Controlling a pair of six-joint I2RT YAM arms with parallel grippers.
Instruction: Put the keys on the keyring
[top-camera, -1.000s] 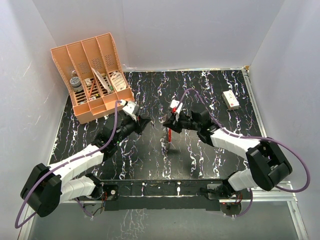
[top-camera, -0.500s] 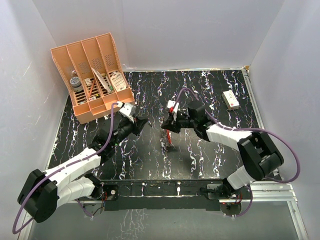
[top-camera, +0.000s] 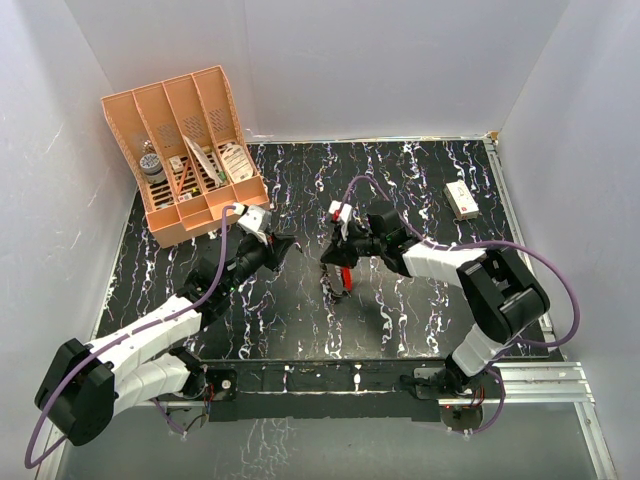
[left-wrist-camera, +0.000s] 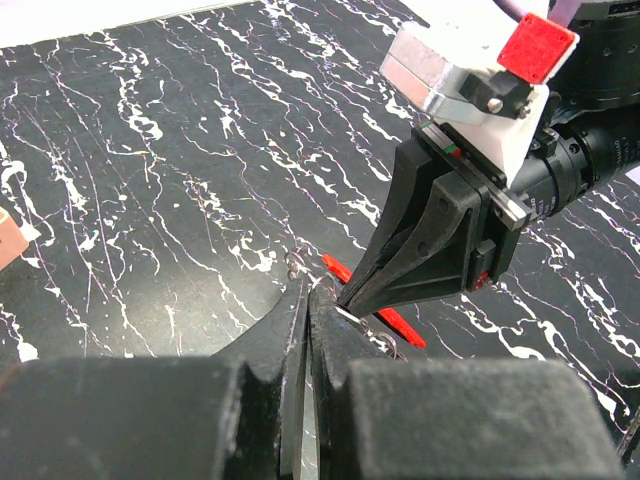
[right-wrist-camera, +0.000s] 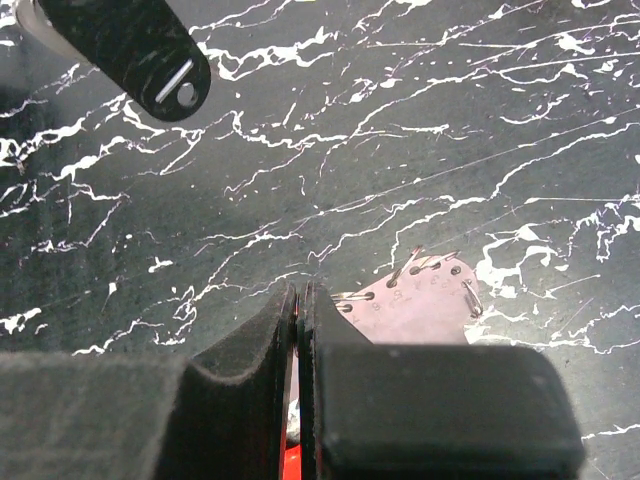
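My right gripper (top-camera: 326, 258) is shut on the keyring (top-camera: 345, 278), whose red crescent hangs below it over the middle of the table. In the right wrist view red shows deep between the shut jaws (right-wrist-camera: 298, 292). The left wrist view has the red strip (left-wrist-camera: 392, 320) just behind the right gripper's black fingers (left-wrist-camera: 420, 250). My left gripper (top-camera: 292, 247) faces it, tips higher up, and is shut (left-wrist-camera: 305, 290) on a thin flat piece seen edge-on, the key. The right wrist view shows part of the left gripper as a dark rounded piece with a pale slot.
A pale pink tag (right-wrist-camera: 420, 300) with holes and wire rings lies under the right gripper. An orange divided organizer (top-camera: 190, 150) holding small items stands at the back left. A small white box with a red mark (top-camera: 461, 199) lies at the back right.
The right gripper has lowered and turned with the keyring. The left gripper has edged slightly forward. Both stay shut.
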